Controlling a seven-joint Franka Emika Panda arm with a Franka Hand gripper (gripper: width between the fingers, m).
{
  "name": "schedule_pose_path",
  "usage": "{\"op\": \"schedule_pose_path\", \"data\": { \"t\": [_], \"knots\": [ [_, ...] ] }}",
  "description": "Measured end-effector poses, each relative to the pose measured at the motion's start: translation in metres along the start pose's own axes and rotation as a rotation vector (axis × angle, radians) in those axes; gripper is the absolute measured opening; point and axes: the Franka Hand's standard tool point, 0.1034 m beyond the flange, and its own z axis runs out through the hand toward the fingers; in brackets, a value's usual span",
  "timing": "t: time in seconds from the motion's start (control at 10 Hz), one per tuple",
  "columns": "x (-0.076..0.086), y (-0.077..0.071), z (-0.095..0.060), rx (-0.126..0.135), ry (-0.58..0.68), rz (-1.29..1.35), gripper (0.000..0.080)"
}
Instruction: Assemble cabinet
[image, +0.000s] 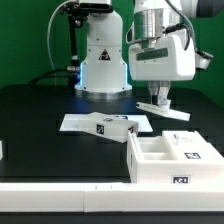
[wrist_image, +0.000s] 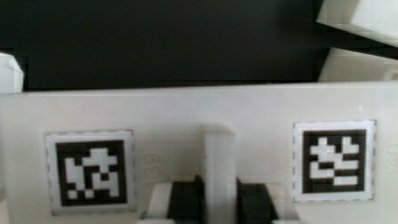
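Note:
My gripper hangs above the black table, to the exterior view's right. It is shut on a flat white cabinet panel, which tilts a little under it. In the wrist view the panel carries two black-and-white tags. My dark fingers pinch its thin raised middle ridge, so the gripper is shut on that ridge. The large white box frame of the cabinet lies below and in front of the gripper. A small tagged white block rests near the middle of the table.
The marker board lies flat beside and under the small block. The white domed robot base stands at the back. A white table edge runs along the front. More white part edges show past the held panel.

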Motion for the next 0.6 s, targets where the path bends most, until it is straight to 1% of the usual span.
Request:
{"op": "schedule_pose_path", "data": {
  "t": [0.1, 0.2, 0.3, 0.4, 0.6],
  "knots": [
    [0.014, 0.0, -0.006, 0.041, 0.02, 0.03, 0.0064],
    [0.018, -0.004, -0.02, 0.077, 0.003, 0.072, 0.0064],
    [0.017, -0.013, -0.038, 0.12, -0.026, 0.094, 0.0064],
    [0.015, -0.018, -0.05, 0.147, -0.041, 0.102, 0.0064],
    [0.018, -0.012, -0.041, 0.126, -0.03, 0.094, 0.0064]
  ]
}}
